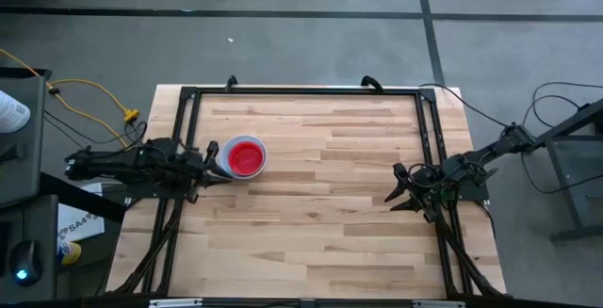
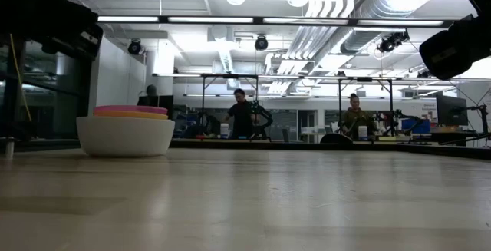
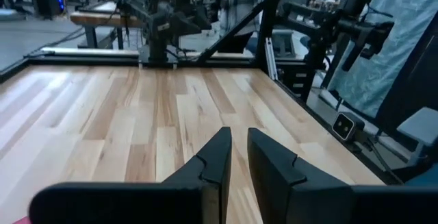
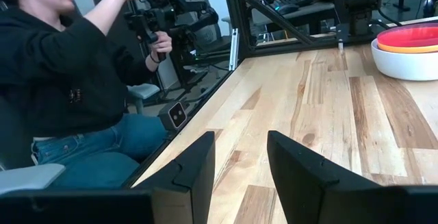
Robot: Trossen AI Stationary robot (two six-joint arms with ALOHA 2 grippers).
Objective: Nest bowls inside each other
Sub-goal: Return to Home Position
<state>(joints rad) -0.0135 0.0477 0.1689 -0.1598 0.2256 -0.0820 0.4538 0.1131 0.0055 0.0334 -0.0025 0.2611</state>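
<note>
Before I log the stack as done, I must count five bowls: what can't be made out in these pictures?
- Blue and purple bowls: seen in no view.
- High view: the red bowl covers everything inside the white bowl.
- Low view: the white bowl's wall hides all but the rims of the yellow bowl and the red one.
- Right wrist view: the stack is cut off by the picture's edge.
</note>
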